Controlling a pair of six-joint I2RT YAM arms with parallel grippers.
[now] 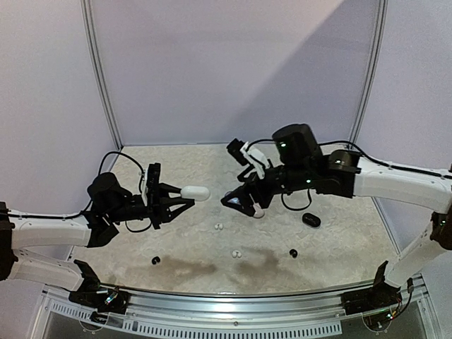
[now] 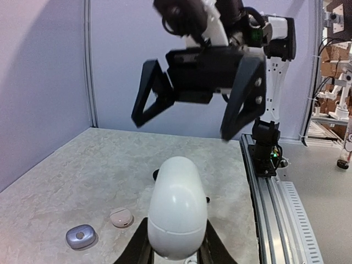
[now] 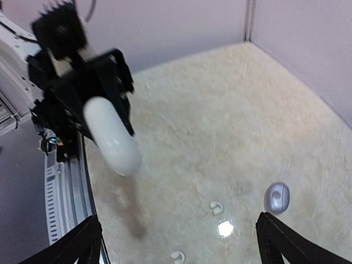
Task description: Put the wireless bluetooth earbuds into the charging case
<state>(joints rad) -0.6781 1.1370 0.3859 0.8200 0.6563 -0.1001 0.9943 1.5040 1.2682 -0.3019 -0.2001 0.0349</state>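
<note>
Above the table [image 1: 339, 261], left of centre, the left jaws are pinching a white case [image 2: 177, 214] by its left end and holding it off the surface. Facing it from the right, the right jaws are gaping wide, gripping nothing, near the case's tip but apart from it. Earbuds are lying loose on the table, outside both jaws: two white [image 1: 219, 227] [image 1: 236, 253] between the arms, two black [image 1: 155, 260] [image 1: 293, 253] nearer the near edge; a greyish [image 3: 276, 197] case lies there too.
</note>
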